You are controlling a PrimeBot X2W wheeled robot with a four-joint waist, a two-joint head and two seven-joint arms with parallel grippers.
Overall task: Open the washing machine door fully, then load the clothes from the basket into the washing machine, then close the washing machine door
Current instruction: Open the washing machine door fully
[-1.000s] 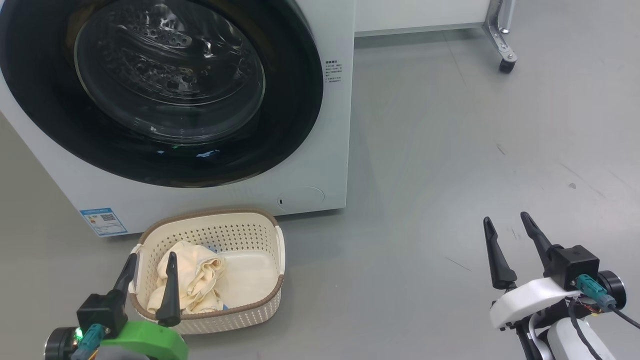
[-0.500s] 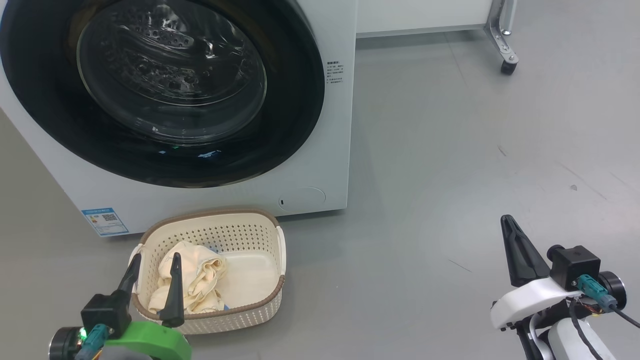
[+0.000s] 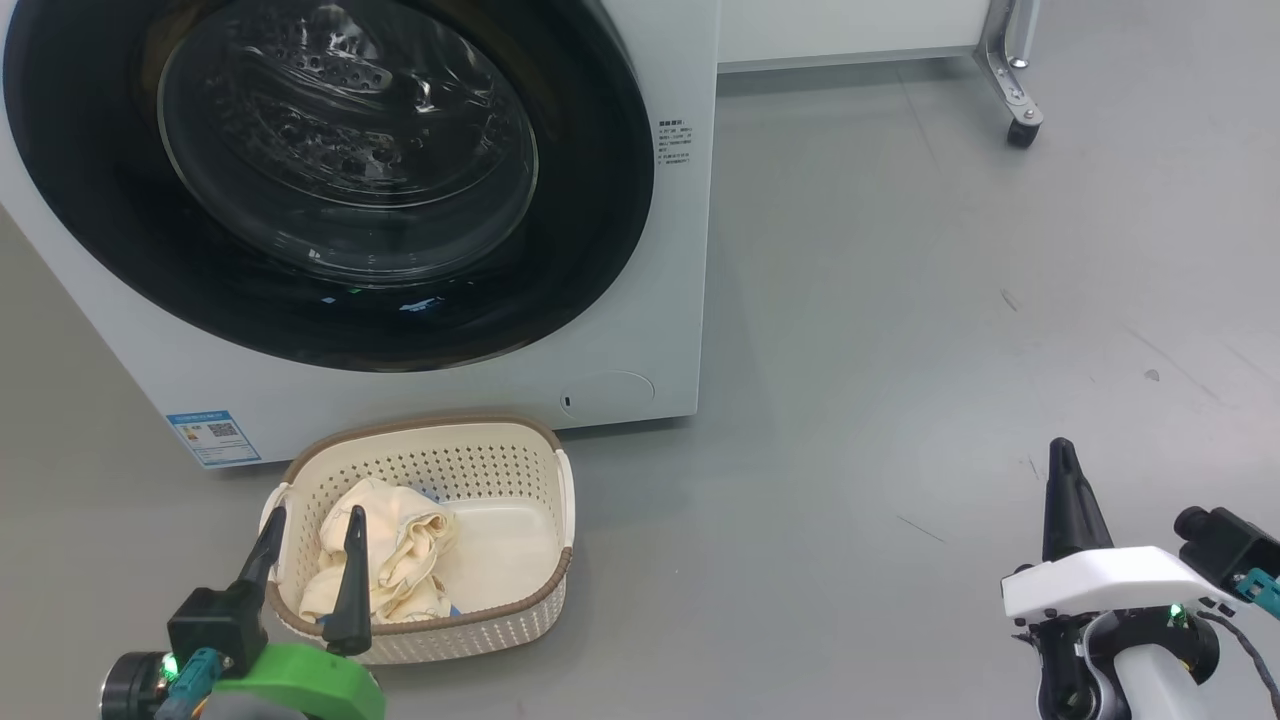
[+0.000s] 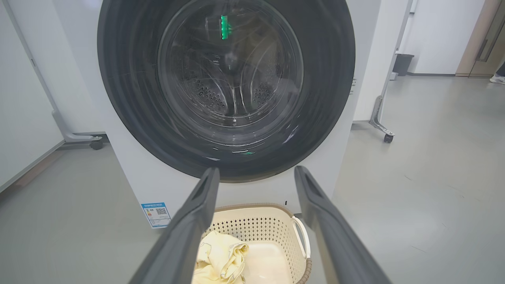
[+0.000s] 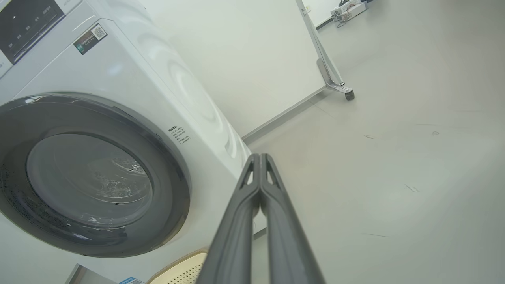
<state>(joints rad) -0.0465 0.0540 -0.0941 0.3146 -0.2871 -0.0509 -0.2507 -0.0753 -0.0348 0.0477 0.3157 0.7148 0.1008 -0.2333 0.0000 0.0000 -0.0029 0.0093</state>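
Note:
The white washing machine [image 3: 690, 200] stands ahead on the left with its black-rimmed round door [image 3: 590, 250] closed against its front. On the floor before it sits the cream basket [image 3: 545, 585] holding the cream-yellow clothes [image 3: 400, 545]. My left gripper [image 3: 312, 520] hovers open at the basket's near left corner, its fingers [image 4: 189, 225] framing the basket [image 4: 268, 221] and clothes [image 4: 221, 254] below the door [image 4: 323, 90]. Off to the right, my right gripper [image 3: 1062, 448] is shut on nothing above bare floor, and its fingers [image 5: 258, 165] point past the machine's right corner [image 5: 221, 130].
A white panel on a metal leg with a caster [image 3: 1020, 135] stands behind the machine on the right. Open grey floor [image 3: 900, 350] stretches right of the machine. A second caster leg [image 4: 94, 142] stands left of the machine.
My right gripper has shut its fingers and rolled its wrist, shifting slightly right and down. The left gripper and basket hold their places; the camera drifted a little.

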